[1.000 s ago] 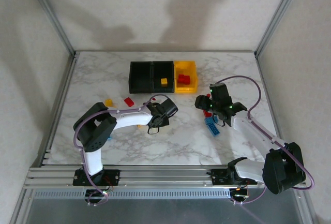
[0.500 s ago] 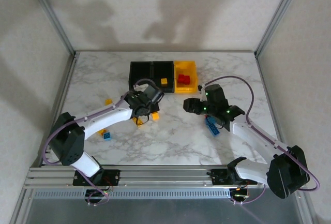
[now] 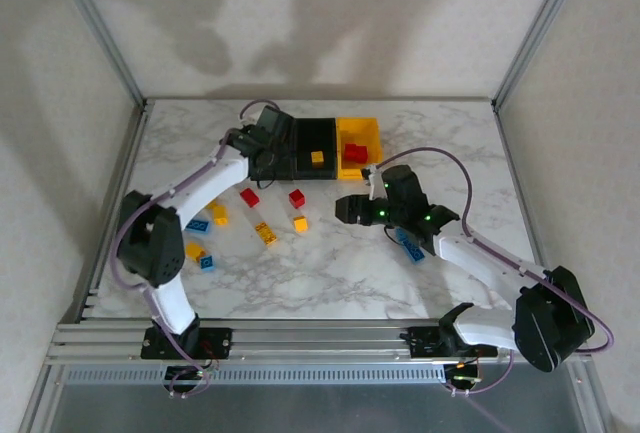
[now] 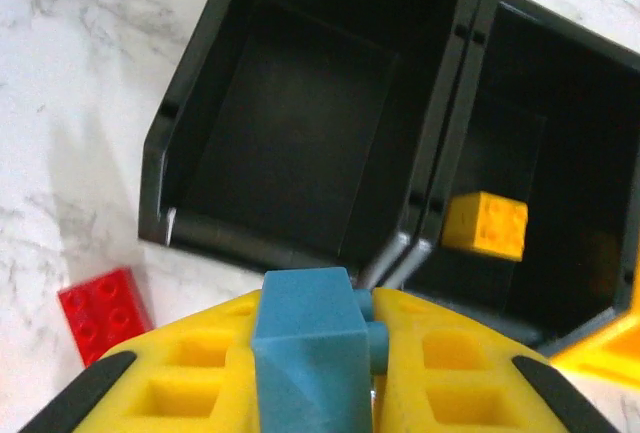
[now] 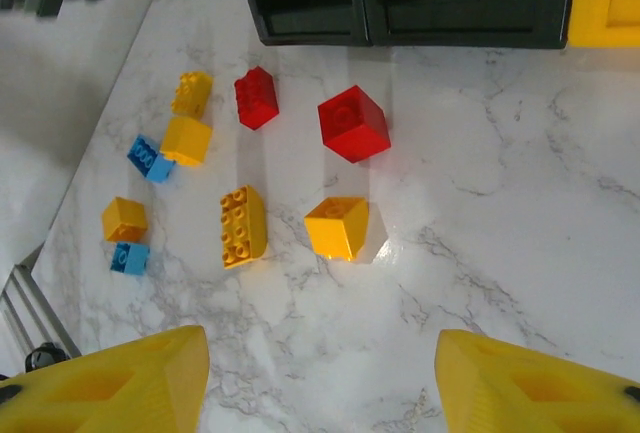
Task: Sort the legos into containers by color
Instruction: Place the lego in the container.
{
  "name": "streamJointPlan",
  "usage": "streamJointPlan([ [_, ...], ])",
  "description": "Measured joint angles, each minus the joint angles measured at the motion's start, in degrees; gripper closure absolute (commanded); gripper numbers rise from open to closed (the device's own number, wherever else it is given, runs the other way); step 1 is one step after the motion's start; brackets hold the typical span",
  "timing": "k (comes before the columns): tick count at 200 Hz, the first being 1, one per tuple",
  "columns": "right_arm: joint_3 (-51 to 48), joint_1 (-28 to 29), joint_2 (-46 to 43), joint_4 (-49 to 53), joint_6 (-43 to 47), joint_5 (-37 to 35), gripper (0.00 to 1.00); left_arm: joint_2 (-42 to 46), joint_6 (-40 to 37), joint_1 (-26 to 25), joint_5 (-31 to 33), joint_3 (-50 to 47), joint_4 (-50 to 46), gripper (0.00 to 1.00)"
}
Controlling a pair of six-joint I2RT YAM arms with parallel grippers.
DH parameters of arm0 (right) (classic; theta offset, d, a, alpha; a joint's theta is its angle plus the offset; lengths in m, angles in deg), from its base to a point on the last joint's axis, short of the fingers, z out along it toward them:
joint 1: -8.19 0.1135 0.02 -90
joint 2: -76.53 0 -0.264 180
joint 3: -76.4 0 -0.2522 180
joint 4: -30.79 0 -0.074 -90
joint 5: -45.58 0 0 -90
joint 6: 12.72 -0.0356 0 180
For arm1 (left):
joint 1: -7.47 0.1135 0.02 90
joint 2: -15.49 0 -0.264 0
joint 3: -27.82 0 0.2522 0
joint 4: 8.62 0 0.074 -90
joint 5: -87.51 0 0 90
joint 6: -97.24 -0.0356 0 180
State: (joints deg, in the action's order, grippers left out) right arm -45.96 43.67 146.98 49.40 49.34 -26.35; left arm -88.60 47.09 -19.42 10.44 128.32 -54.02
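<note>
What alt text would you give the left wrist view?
Left gripper, shut on a blue brick, poised at the rim of an empty black bin. The neighbouring black bin holds a yellow brick; a red brick lies on the marble table.

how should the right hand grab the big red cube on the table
Take the red cube by two opposite flat side walls, coming straight down from above. It sits flat on the table, turned skew to the bins, so the right hand would likely need to twist to match. Nothing touches it, so there is room on both sides.
</note>
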Motion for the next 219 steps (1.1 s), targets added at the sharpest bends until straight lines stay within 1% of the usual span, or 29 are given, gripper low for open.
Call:
streamJointPlan([
  [35,0.00,0.35,0.07,-0.35,-0.13,-0.28,0.39,-10.56,-2.14,2.10,0.31,9.60,-0.76,0.75],
  [77,0.04,0.39,0.04,0.33,0.11,-2.49,0.39,-19.34,-3.28,3.19,0.39,15.87,-2.01,0.74],
  [87,0.04,0.39,0.04,0.55,0.11,-3.15,0.39,-20.52,-3.52,3.37,0.39,16.15,-2.12,0.72],
  [94,0.04,0.39,0.04,0.57,0.11,-3.48,0.39,-21.24,-3.72,3.39,0.42,16.31,-2.27,0.68],
  [99,0.04,0.39,0.04,0.57,0.11,-3.63,0.39,-21.64,-3.93,3.45,0.42,16.50,-2.43,0.66],
  [113,0.04,0.39,0.04,0.57,0.11,-4.07,0.39,-22.38,-4.09,3.50,0.52,16.90,-2.97,0.65],
  [126,0.04,0.39,0.04,0.57,0.13,-4.59,0.39,-22.51,-4.17,3.56,0.50,17.16,-3.02,0.62],
  [140,0.04,0.39,0.04,0.59,0.11,-4.90,0.39,-22.51,-4.42,3.72,0.63,17.77,-3.23,0.55],
  [175,0.04,0.39,0.04,0.70,0.13,-5.44,0.38,-22.51,-4.37,3.74,0.63,18.29,-3.21,0.54],
  [199,0.39,0.39,0.00,1.79,0.11,-6.82,0.38,-22.18,-4.37,3.74,0.52,18.03,-3.17,0.51],
  [219,1.22,0.39,-0.28,3.43,0.07,-8.83,0.38,-18.80,-4.35,3.56,0.11,14.73,-2.97,0.48],
])
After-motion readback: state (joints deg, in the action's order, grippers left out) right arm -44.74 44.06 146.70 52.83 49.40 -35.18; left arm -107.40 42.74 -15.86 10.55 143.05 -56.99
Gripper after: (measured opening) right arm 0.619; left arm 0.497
